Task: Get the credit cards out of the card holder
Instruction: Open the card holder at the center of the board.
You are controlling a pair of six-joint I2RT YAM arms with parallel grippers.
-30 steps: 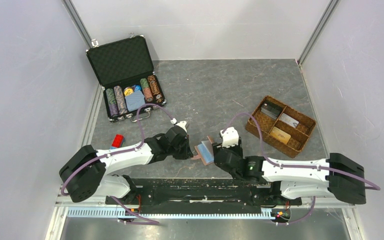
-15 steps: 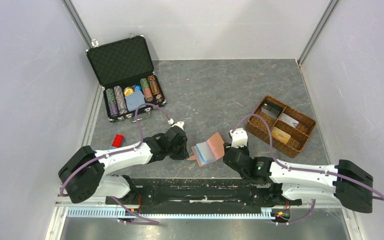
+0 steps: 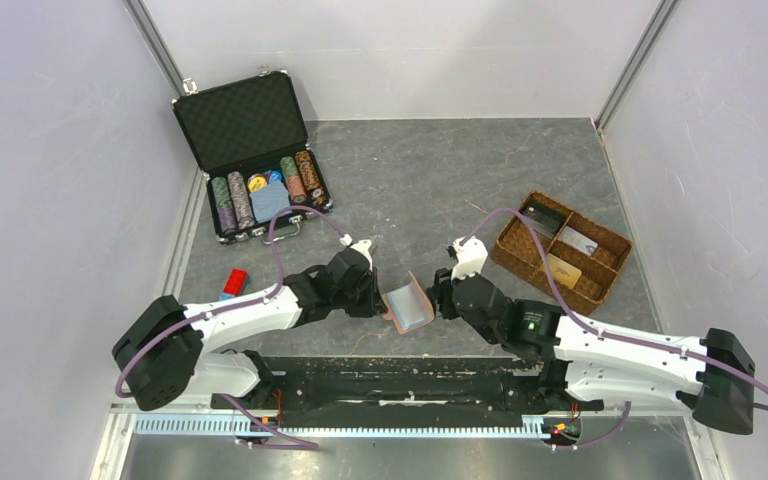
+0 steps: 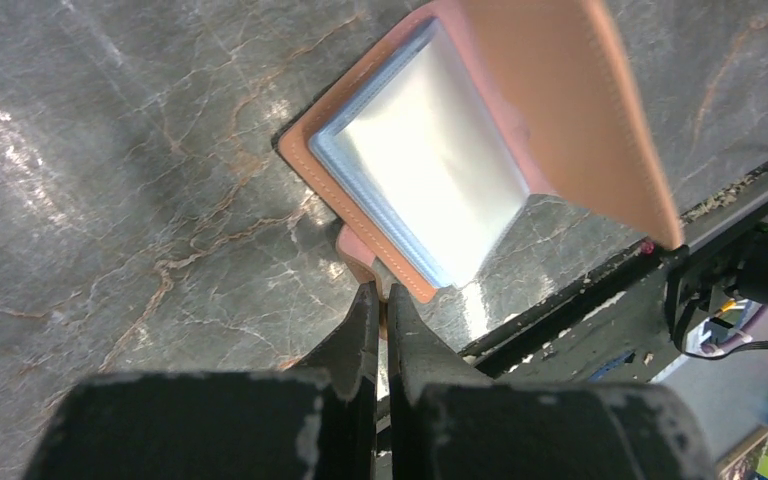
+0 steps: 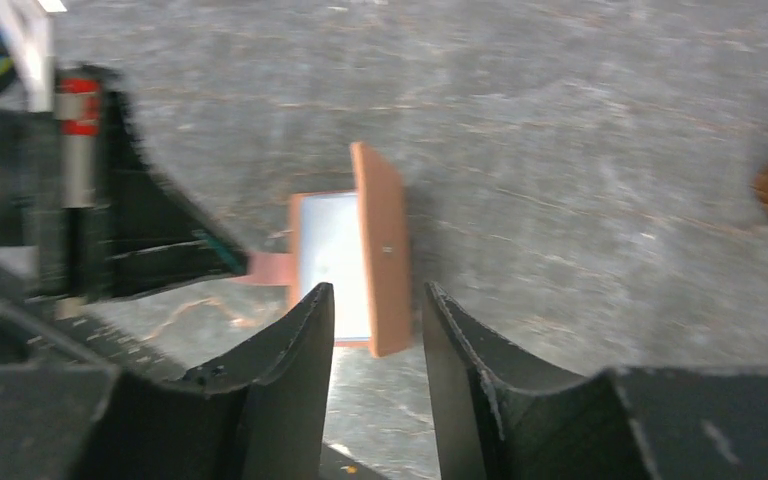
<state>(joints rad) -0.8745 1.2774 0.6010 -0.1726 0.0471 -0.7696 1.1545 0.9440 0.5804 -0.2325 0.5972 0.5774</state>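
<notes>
Left of the wallet (image 3: 407, 305), the left gripper (image 4: 379, 292) is pinched together on its snap tab (image 4: 353, 255). The wallet lies half open, one flap (image 5: 380, 262) upright. It is probably light, floppy leather with slick sleeves (image 4: 430, 165). To its right, the right gripper (image 5: 377, 290) stands apart, holding nothing. The flap's top edge looks like the best hold.

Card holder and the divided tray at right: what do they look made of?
Card holder: apparently tan leather or leatherette, matte, with stitched edges; its inner sleeves look like glossy clear plastic, glaring white. Tray: brown woven fibre, maybe wicker or rattan, by its textured weave.
</notes>
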